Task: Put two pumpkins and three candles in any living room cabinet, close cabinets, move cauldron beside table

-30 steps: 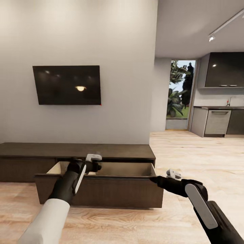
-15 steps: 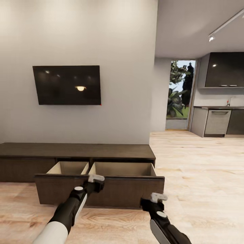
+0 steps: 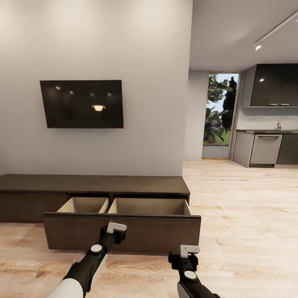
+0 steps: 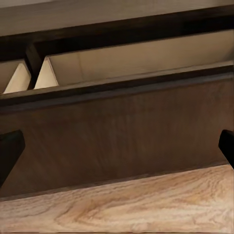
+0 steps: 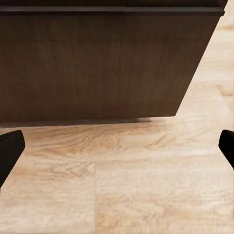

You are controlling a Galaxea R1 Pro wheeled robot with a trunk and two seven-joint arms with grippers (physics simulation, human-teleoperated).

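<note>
Drawer front of the cabinet (image 3: 124, 231) stands pulled well out from the long dark body under the television (image 3: 81, 103), baring two pale compartments behind its top edge, both bare as far as the head view sees in. That open mouth is there to take the pumpkins and candles, so it reads as readied for loading, not yet for shutting. The left hand (image 3: 116, 227) hangs just in front of the drawer front, its fingers (image 4: 9, 151) spread wide apart and holding nothing. The right hand (image 3: 189, 249) hovers over the plank floor (image 3: 248, 215) near the front's right corner, likewise spread and empty. Both sit clear of the cabinet, seemingly freed to go and fetch.
</note>
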